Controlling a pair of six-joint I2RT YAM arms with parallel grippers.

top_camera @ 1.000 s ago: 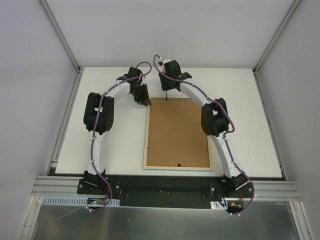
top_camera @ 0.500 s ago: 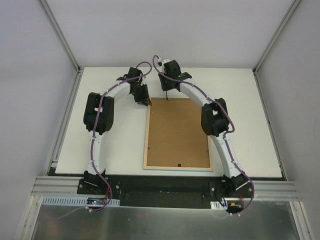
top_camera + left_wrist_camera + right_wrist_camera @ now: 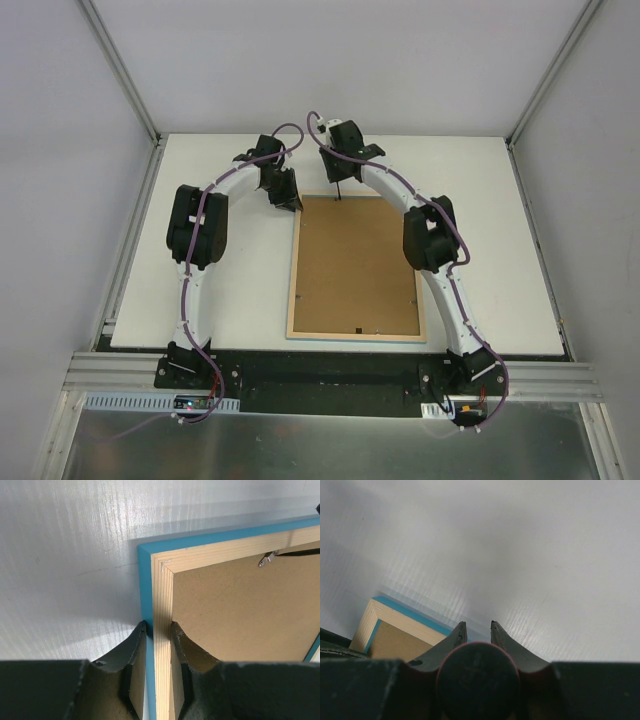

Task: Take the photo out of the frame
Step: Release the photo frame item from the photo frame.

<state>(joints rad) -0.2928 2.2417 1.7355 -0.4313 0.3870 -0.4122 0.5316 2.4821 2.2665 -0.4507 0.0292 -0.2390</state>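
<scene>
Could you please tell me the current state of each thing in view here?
frame, lying flat, back side up.
backing board, seated in the frame.
tab, at the far rail, reaching over the backing board.
screwdriver, held upright, tip down at the frame's far edge.
left gripper, shut on the frame's left rail near the far corner.
right gripper, shut on the screwdriver.
photo, not visible.

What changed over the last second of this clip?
The screwdriver's tip moved slightly to the right. The left gripper still clamps the frame by its side rail near the corner. The right gripper still holds the screwdriver at the far edge.
</scene>
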